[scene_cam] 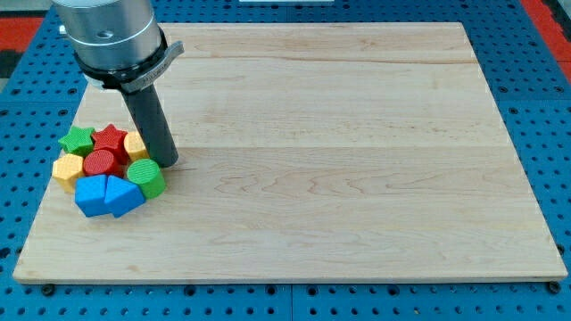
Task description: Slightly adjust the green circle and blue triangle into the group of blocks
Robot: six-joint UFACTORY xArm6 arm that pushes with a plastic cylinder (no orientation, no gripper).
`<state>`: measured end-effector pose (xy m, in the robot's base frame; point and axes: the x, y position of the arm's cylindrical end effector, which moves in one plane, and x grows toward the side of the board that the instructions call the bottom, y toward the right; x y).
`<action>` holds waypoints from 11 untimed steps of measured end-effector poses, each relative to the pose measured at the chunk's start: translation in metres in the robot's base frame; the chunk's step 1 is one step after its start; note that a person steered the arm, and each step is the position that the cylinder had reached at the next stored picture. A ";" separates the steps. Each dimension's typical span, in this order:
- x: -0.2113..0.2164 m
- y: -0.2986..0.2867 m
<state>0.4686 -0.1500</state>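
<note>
The green circle (146, 177) lies at the right edge of a tight group of blocks at the board's left. The blue triangle (121, 195) sits just left of and below it, touching it. My tip (167, 164) rests on the board right beside the green circle's upper right edge, close to touching it. The rod (150, 120) rises up and left to the arm's grey body (109, 36).
The group also holds a blue cube (89, 196), a red circle (99, 163), a red star (111, 139), a green star (78, 140), a yellow block (67, 168) and another yellow block (136, 144). The wooden board (339, 152) sits on a blue pegboard (535, 53).
</note>
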 end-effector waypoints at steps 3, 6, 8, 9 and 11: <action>0.086 0.020; 0.049 -0.001; 0.049 -0.016; 0.064 0.015; 0.127 -0.007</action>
<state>0.5961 -0.1571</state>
